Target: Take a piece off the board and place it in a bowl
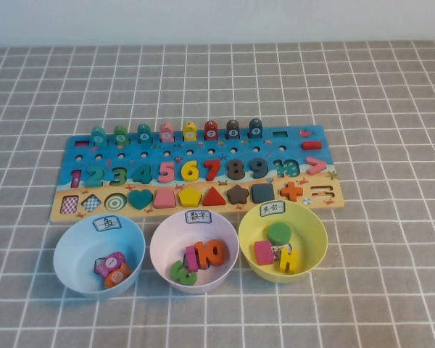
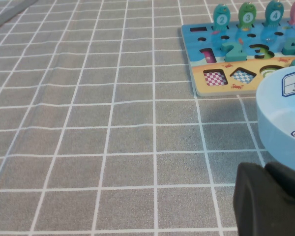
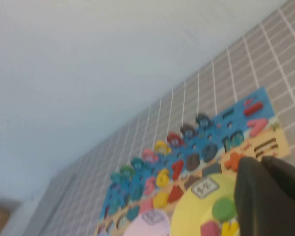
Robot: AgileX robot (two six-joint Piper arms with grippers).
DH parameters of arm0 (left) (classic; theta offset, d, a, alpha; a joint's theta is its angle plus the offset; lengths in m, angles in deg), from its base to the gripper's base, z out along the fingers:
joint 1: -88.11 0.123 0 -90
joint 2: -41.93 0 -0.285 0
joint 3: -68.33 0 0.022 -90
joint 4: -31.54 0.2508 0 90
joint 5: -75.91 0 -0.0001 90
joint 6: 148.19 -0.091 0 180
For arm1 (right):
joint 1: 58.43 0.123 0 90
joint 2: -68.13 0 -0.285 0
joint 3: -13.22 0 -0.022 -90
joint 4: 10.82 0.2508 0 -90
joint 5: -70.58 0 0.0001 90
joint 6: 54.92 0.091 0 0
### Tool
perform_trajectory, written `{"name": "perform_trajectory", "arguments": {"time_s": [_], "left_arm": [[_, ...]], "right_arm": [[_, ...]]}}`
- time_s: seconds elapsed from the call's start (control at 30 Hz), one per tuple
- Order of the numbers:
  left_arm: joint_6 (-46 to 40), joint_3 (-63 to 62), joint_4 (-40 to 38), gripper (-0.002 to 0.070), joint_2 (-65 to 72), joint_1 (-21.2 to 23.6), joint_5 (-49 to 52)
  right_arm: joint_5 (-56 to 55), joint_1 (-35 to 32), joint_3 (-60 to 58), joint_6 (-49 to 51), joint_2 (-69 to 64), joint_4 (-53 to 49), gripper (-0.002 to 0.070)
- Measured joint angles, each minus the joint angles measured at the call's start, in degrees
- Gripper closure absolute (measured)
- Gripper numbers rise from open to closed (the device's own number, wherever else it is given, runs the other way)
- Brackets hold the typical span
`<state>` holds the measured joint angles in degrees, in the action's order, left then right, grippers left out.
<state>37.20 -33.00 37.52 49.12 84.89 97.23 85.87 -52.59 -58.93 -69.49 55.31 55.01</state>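
The pink-red ">" piece sits in its slot at the right end of the puzzle board; nothing moved yet. We hold our right gripper closed and empty outside the high view. Left gripper beside the blue bowl: we cannot tell.
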Motion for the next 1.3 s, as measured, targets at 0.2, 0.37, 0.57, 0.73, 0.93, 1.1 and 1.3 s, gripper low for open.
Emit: {"name": "perform_trajectory", "arguments": {"time_s": [0.2, 0.37, 0.57, 0.73, 0.93, 1.1, 1.3], "left_arm": [[0.0, 0.0, 0.0, 0.0678, 0.0, 0.0, 0.0], [0.0, 0.0, 0.0, 0.0678, 0.0, 0.0, 0.0], [0.0, 0.0, 0.0, 0.0678, 0.0, 0.0, 0.0], [0.0, 0.0, 0.0, 0.0678, 0.0, 0.0, 0.0], [0.0, 0.0, 0.0, 0.0678, 0.0, 0.0, 0.0], [0.0, 0.0, 0.0, 0.0678, 0.0, 0.0, 0.0], [0.0, 0.0, 0.0, 0.0678, 0.0, 0.0, 0.0]], "right_arm": [[16.53, 0.0, 12.71, 0.0, -17.51, -11.74, 0.0694], [28.98, 0.0, 24.1, 0.0, -34.89, -22.52, 0.0694], [37.56, 0.0, 38.09, 0.0, -52.8, -32.7, 0.0694], [42.79, 1.71, 50.63, 0.0, -66.46, -38.91, 0.0694], [47.44, 7.1, 63.95, -1.09, -79.29, -46.25, 0.0694], [50.47, 10.84, 74.67, -9.3, -86.87, -48.81, 0.0694], [54.37, 13.11, 85.37, -18.27, -94.99, -49.5, 0.0694]]}}
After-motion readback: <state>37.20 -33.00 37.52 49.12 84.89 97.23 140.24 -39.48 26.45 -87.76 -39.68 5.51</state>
